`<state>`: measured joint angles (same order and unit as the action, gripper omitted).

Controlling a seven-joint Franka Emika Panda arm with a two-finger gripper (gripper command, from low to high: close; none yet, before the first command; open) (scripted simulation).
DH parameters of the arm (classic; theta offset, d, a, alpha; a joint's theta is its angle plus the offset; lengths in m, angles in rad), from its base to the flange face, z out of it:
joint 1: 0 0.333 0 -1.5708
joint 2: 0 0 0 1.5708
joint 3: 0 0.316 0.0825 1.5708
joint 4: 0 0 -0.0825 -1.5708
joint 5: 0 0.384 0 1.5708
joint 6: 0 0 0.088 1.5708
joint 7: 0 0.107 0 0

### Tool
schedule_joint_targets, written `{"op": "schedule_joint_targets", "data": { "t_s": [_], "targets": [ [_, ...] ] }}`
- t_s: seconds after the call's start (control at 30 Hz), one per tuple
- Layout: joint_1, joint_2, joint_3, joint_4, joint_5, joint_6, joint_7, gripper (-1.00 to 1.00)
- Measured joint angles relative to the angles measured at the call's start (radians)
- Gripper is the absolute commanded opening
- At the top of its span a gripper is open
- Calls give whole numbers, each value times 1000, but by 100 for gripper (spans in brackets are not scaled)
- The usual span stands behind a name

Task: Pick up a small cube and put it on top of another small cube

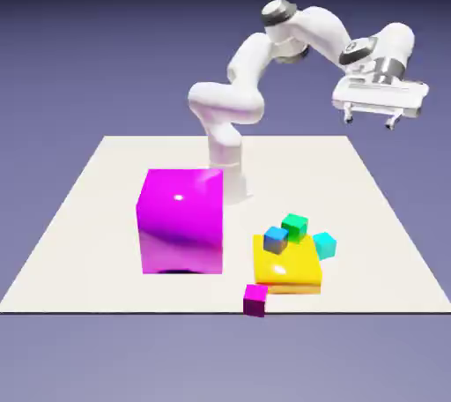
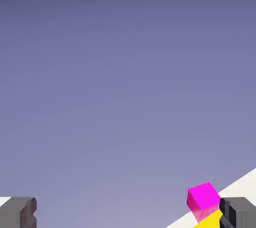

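"Where are we with the stacking?"

"At the start, I'd judge. The hand (image 1: 370, 122) is open, its fingers wide apart with nothing between them, high over the worktop (image 1: 97, 215)."

"And the cyan cube (image 1: 324, 246)?"

"Well below the hand, and out towards the exterior camera from it. It sits on the worktop beside the yellow block (image 1: 286, 261). The hand view doesn't show it."

"So nothing's picked up or stacked?"

"Neither. No small cube is under the cyan one. Reaching, gripping, lifting, placing and letting go are all left."

"Which cube goes underneath?"

"I can't tell. Also below the hand are the blue cube (image 1: 276, 240), the green cube (image 1: 294, 227) and, farther out, the small magenta cube (image 1: 255, 301). The next move should be down and outward from where the hand is, fingers kept apart."
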<state>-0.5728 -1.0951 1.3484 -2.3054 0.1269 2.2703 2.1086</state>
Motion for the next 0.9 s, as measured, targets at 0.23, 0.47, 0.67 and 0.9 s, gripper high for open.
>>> {"op": "schedule_joint_targets", "data": {
  "t_s": [0.23, 0.47, 0.67, 0.9],
  "targets": [
    [-110, -99, 254, 95, 24, -144, 257, 0],
    [-220, -198, 507, 190, 48, -288, 515, 0],
    [-314, -282, 725, 271, 68, -412, 735, 0],
    [-353, -327, 782, 200, 106, -282, 744, -100]
  ]
}}
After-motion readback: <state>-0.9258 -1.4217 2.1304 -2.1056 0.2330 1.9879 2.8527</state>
